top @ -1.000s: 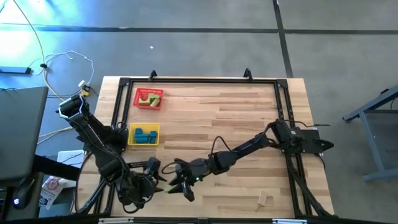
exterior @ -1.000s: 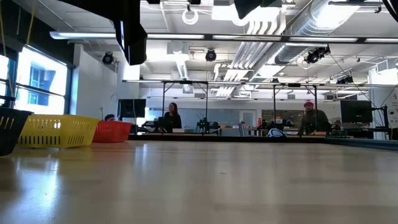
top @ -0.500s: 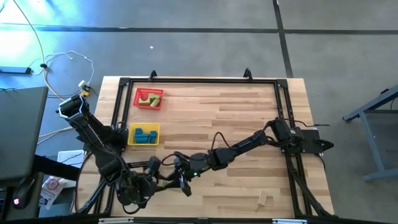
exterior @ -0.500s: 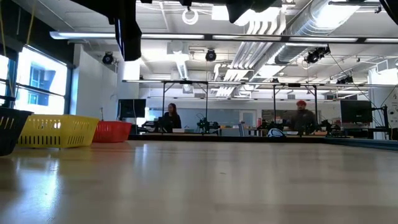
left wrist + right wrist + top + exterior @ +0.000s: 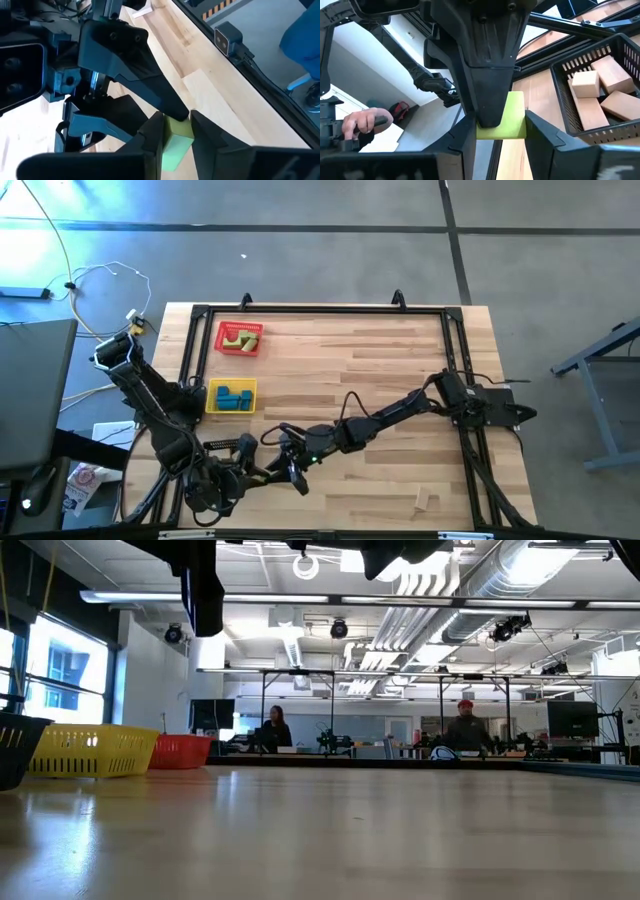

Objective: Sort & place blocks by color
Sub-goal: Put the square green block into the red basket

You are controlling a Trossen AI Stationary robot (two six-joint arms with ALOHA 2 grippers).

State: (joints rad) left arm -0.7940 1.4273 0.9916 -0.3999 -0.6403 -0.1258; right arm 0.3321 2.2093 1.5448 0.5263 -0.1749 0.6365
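Green block [image 5: 507, 117] is pinched between both hands at once, up off the worktop [image 5: 380, 370] near its front-left corner. Left hand [image 5: 262, 473] and right hand [image 5: 288, 465] meet nose to nose there, each clamped on the block, so it's a mid-air handover. Close by sits a black tray [image 5: 600, 107] with tan blocks [image 5: 594, 95] in it. Farther back on the left, a yellow tray [image 5: 231, 396] holds blue blocks [image 5: 233, 396] and a red tray [image 5: 240, 339] holds some green ones [image 5: 242, 337].
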